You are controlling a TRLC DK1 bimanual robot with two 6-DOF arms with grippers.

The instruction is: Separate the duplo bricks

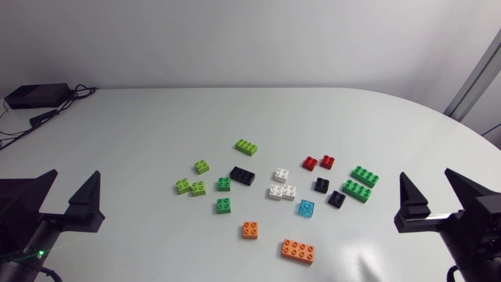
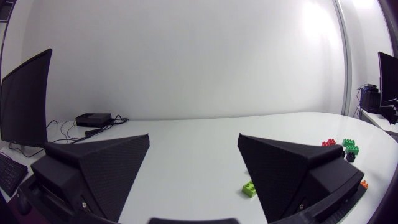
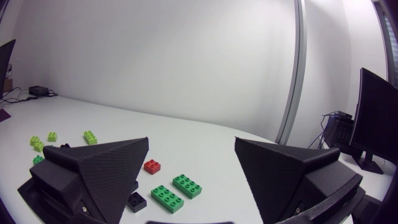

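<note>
left tool (image 1: pixel 77 174), right tool (image 1: pixel 425 174) gaping; duplo bricks (image 1: pixel 282 190) scattered between.

Glossy white round-edged table (image 1: pixel 156 117) under soft, even light

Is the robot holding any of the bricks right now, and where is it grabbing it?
Nothing is held. The left gripper and the right gripper are both open and empty.

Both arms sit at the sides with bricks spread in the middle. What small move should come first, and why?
Probably ease the right gripper toward the two long green bricks. It stands open and empty, and that pair lies side by side nearest it, perhaps touching. The left gripper, also open, is farther from any brick.
</note>
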